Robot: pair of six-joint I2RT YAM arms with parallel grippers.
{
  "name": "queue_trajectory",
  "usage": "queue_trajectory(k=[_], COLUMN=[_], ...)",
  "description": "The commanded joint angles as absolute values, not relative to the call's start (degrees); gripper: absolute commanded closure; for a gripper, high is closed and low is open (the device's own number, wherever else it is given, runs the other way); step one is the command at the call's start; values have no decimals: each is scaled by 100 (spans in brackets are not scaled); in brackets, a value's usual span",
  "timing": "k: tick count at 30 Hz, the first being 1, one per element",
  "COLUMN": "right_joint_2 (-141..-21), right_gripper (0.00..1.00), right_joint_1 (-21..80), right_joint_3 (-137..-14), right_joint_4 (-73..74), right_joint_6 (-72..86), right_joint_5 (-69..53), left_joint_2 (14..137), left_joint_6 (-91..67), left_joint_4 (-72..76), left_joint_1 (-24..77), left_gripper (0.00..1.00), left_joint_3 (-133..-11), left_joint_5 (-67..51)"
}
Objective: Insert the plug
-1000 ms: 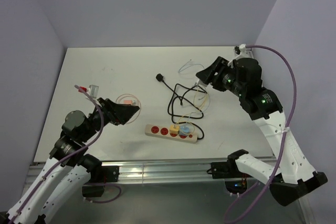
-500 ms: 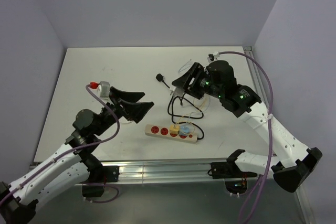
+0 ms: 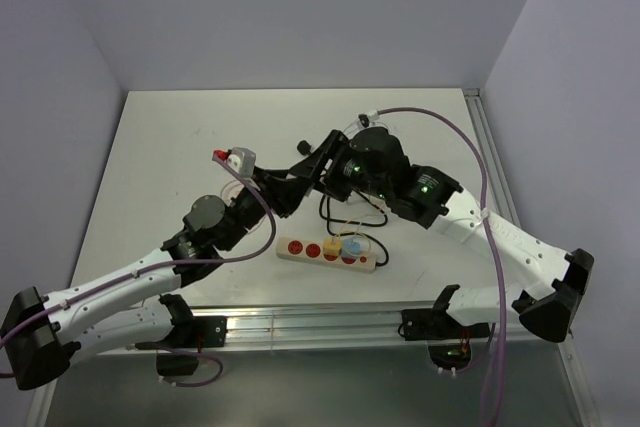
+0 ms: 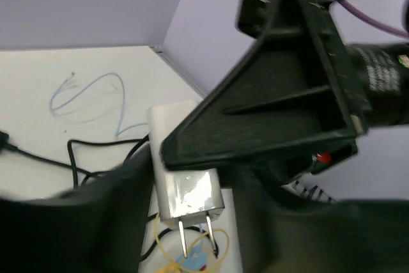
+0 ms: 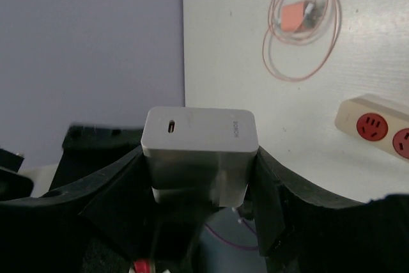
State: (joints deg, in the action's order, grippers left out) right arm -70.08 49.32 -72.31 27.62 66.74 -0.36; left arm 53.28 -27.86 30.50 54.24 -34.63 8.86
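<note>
Right wrist view: plug pinched in the right gripper, clear of the table.

We recorded the right gripper clamped on the white plug, one finger pressed to each flank and the port face turned back toward that gripper's wrist. In the left wrist view the plug's two prongs pointed away from the right gripper's fingers, down over the black cable. The left gripper stood spread, a finger on either side of the plug just past the right gripper's tips; we could not tell whether either pad touched it. In the top external view the two grippers met tip to tip. The power strip lay on the table below them, toward the near edge, apart from the plug. A coil of thin orange wire lay beyond the right gripper's fingertips.
</note>
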Motion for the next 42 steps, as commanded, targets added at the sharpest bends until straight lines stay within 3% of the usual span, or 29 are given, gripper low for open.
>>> queue_trajectory(k=[1,2,3,6,8,12,13,14,19,22,27,33,40,41,42], right_joint_2=[-6671,-6662,-6671,-6750,-6864,-6777,-6663,-6610,-6014,-5714,-5511,-5739,-6117,-6143,-6187], right_gripper=[93,87,65,35,28,0,0,0,0,0,1,23,32,39,64], right_joint_1=[5036,5036,5036,5027,5027,5019,4984,4896,4509,4517,4544,4720,4992,5070,5097], right_joint_3=[-7383,-7409,-7522,-7943,-8216,-8351,-8237,-8035,-7454,-7155,-7023,-7171,-7181,-7172,-7198], right_joint_4=[2083,2100,2170,2565,3057,3437,3254,3113,2744,2453,1883,1661,1706,1662,1609], right_joint_6=[6672,6462,6373,5662,4979,4088,3591,3264,1832,1399,1581,1775,1880,1942,2012], right_joint_5=[185,176,219,237,377,615,406,-631,-2334,-4039,-5148,-5362,-4773,-4712,-4641], left_joint_2=[5475,5554,5572,5388,5065,4484,4361,4142,3718,3621,3937,3999,4131,4157,4166], left_joint_6=[-2645,-2646,-2680,-2777,-2786,-2620,-2584,-2558,-3084,-3655,-4683,-5027,-5080,-5080,-5071], left_joint_4=[2718,2533,2296,2267,2303,2066,1996,1812,1257,1344,2204,2760,2847,2856,2848], left_joint_1=[5449,5449,5449,5449,5449,5423,5414,5397,5142,4852,4614,4614,4614,4614,4623], left_gripper=[90,100,100,100,100,100,100,100,100,100,100,100,100,100,100], left_joint_3=[-4111,-4200,-4262,-4167,-3947,-3727,-3709,-3718,-3972,-4008,-3921,-3902,-3929,-3920,-3894], left_joint_5=[1108,1064,1003,730,477,-253,-429,-744,-2001,-3045,-4534,-4518,-4535,-4535,-4544])
